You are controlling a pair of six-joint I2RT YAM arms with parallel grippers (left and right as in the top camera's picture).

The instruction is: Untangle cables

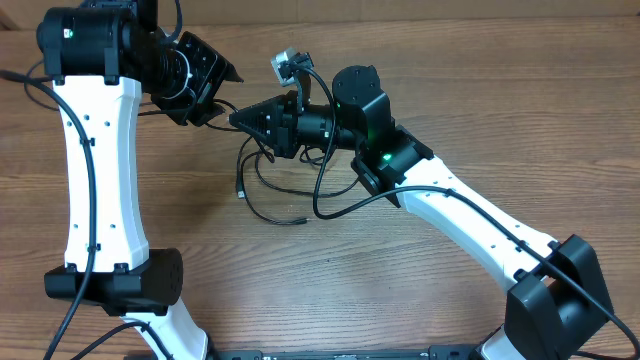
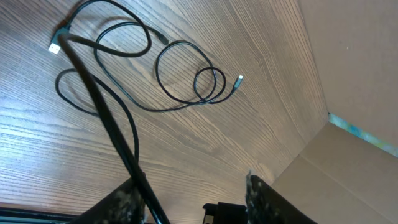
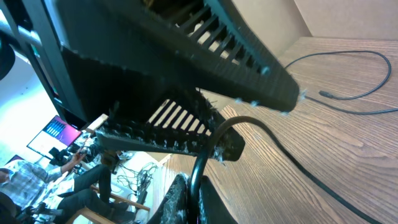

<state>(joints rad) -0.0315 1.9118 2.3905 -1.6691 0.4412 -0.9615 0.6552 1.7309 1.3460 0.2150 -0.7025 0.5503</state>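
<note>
- The left pincer (image 2: 189,190) stands spread, with a clear gap between its two fingers (image 2: 261,199)
- One strand (image 2: 107,118) of the cables (image 2: 157,71) passes through that gap, close to the inner side of the left-hand finger, and stretches straight out past the tips; I cannot tell whether the finger touches it
- Far ahead of this pincer and to its left, the strand reaches a silvery plug (image 2: 55,48)
- The other cables lie as loose loops flat on the wooden table (image 2: 267,130), ahead of the left pincer's tips, and end in a second plug tip (image 2: 239,79) on the right
- The right pincer (image 3: 189,199) is pressed together, pinching one of the cables, which rises from between its fingertips, arches over and runs off across the table to its right
- The left pincer's slatted fingers sit just above the right pincer's tips; from overhead the two pincers nearly meet, with the loops on the table just beside the right one
</note>
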